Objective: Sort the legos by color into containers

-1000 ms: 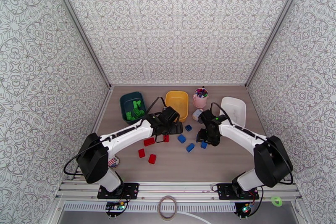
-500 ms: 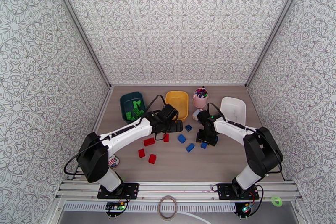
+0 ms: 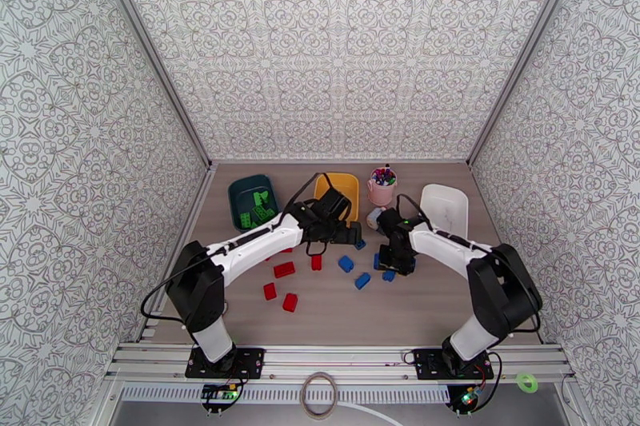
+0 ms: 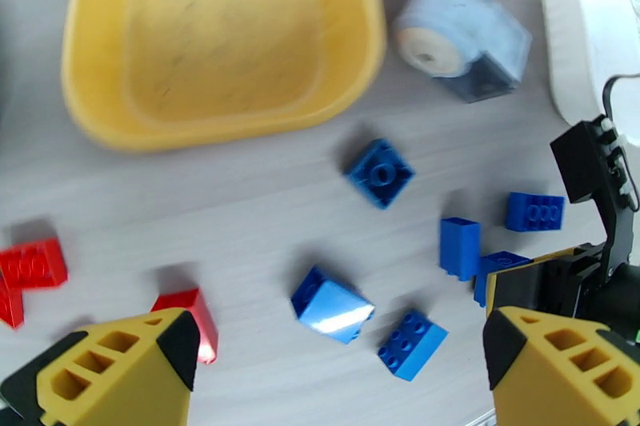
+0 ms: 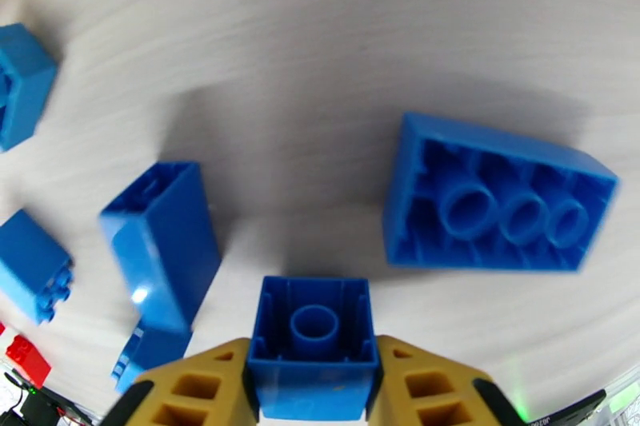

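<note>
Right fingers (image 5: 200,392) clamp a blue lego (image 5: 312,340).
Left fingers (image 4: 112,368) spread wide over loose blue legos (image 4: 332,316), near the yellow tub (image 4: 96,100).

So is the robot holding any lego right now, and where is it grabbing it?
Yes: the right gripper pinches a small blue brick by two opposite side walls, hollow underside toward its camera. The left gripper is open, holding nothing.

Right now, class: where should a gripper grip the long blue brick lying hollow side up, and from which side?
Take the long blue brick from above, across its two long walls: it lies flat, walls parallel, bare table beside both.
</note>
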`<state>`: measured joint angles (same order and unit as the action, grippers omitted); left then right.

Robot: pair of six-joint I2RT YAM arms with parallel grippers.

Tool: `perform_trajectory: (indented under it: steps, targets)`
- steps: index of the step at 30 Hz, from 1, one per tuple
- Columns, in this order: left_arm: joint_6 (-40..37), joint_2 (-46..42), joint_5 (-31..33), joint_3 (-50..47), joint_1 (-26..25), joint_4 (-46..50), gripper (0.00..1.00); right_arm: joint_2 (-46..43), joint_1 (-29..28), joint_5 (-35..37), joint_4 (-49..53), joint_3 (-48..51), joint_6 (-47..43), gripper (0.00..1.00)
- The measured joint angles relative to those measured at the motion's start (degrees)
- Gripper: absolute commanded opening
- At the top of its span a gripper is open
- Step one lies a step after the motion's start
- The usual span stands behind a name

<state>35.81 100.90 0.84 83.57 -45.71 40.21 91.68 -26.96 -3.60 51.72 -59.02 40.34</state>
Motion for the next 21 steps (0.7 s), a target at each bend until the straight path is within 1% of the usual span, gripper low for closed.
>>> perform_trajectory:
  steps: [5,10,13,16,21]
  targets:
    - [-4.6,1.4,-2.4,4.9,-1.0,-1.0,0.99,-4.2,4.2,0.0,2.8,-4.9,-1.0,0.33]
    - [-9.0,5.8,-5.2,11.5,-2.2,-3.6,0.99,-4.8,11.1,0.0,4.6,-11.4,-2.5,0.33]
    - [-12.1,9.2,-6.3,15.8,-3.6,-5.1,0.99,-3.6,16.2,-0.1,5.5,-15.8,-3.3,0.33]
    - [-14.6,14.0,-7.7,22.8,-5.0,-5.2,0.99,-1.2,21.6,-0.2,5.8,-19.9,-3.7,0.33]
    - [-18.2,22.5,-9.3,37.0,-6.9,-3.0,0.99,3.3,30.2,-0.3,5.7,-22.7,-3.7,0.32]
